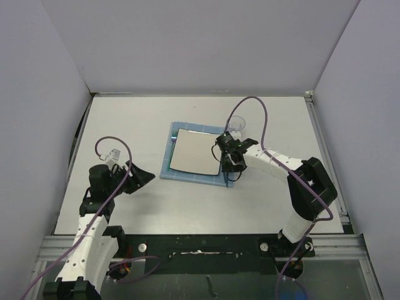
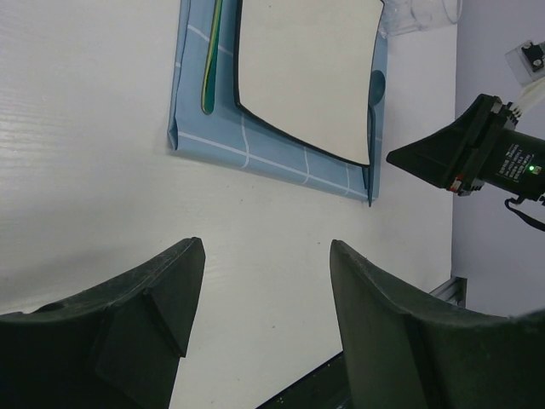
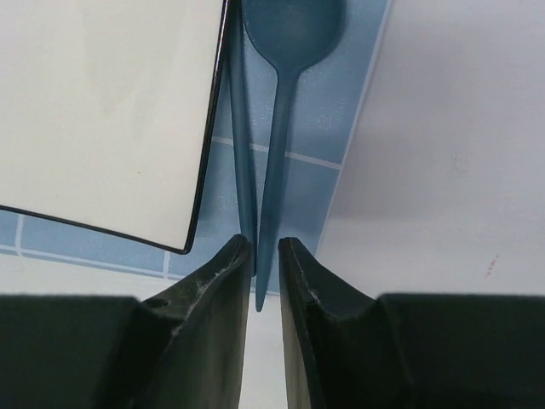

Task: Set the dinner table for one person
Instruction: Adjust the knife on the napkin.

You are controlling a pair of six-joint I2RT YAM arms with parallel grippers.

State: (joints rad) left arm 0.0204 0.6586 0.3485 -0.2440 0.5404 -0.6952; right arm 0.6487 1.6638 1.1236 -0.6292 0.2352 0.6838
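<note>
Right gripper [image 3: 264,244] parted astride spoon [image 3: 294,25] handle; left gripper [image 2: 266,247] gaping; white dinner table [image 1: 125,125], pale walls [image 1: 187,44].

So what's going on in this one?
The right tool sits over the handle end of a blue spoon lying on the placemat right of the square plate; its jaws are narrowly apart, grip unclear. The left tool hangs open over the dinner table, holding nothing. A green utensil lies left of the plate.

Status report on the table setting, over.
Left gripper open, empty. Right gripper barely open over spoon handle on placemat. Dinner table: plate, cup placed. Nothing blocking.
</note>
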